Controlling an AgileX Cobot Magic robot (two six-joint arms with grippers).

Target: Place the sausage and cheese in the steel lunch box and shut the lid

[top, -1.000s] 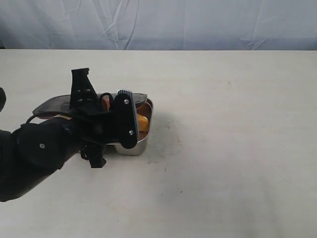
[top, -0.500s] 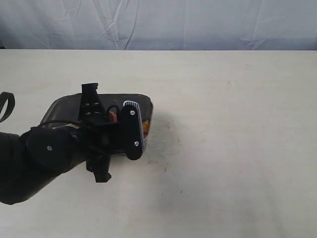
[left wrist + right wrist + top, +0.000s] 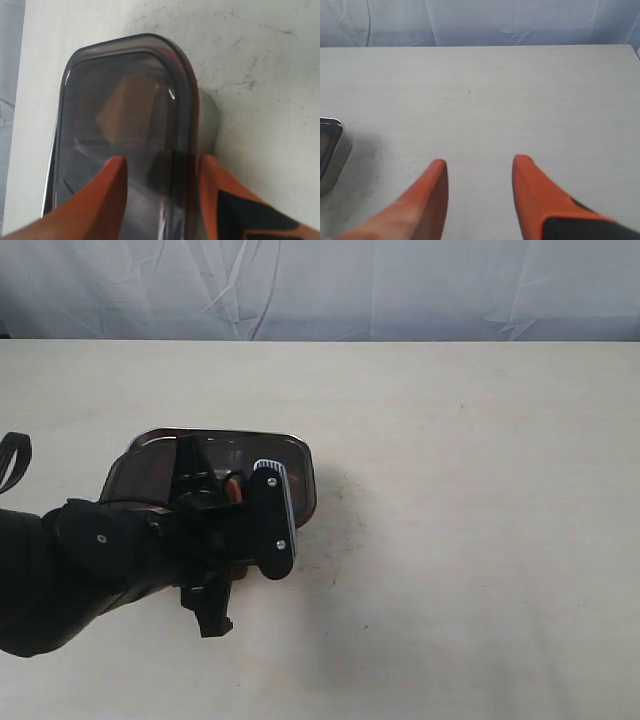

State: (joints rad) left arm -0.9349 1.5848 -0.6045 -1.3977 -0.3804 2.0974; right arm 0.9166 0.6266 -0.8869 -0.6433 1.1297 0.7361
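Lid (image 3: pixel 235 448), dark and translucent, sits on the steel box (image 3: pixel 209 120) on the surface (image 3: pixel 460 560), orange cheese (image 3: pixel 132 107) showing through. My left jaws straddle its rim, apart; my right jaws are apart and empty.

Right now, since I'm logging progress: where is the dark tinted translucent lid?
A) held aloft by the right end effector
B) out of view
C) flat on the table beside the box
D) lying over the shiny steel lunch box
D: the dark tinted translucent lid lies over the shiny steel lunch box, whose wall shows beneath its rim; the right end effector holds nothing.
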